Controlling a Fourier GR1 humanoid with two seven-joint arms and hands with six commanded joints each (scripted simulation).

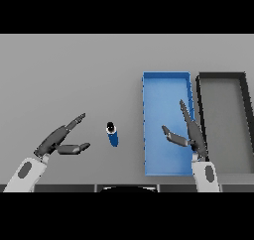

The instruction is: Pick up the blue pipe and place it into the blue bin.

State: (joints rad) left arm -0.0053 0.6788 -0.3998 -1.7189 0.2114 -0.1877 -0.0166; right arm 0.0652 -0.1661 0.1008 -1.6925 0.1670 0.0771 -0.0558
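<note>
We see a short, smooth blue pipe (113, 134), a cylinder with a pale open end, on the matte grey table (69, 70), near its front edge, toward the middle. Its long axis is upright, open end facing up. The blue bin (165, 76), a shallow rectangular tray, lies just right of it, apart; a dark grey bin (222, 75) of like shape sits beside that. Our left hand (55, 140) hovers left of the pipe, fingers spread wide, holding nothing. Our right hand (192, 134) hangs over the blue bin's near right part, fingers straight and likewise empty.
</note>
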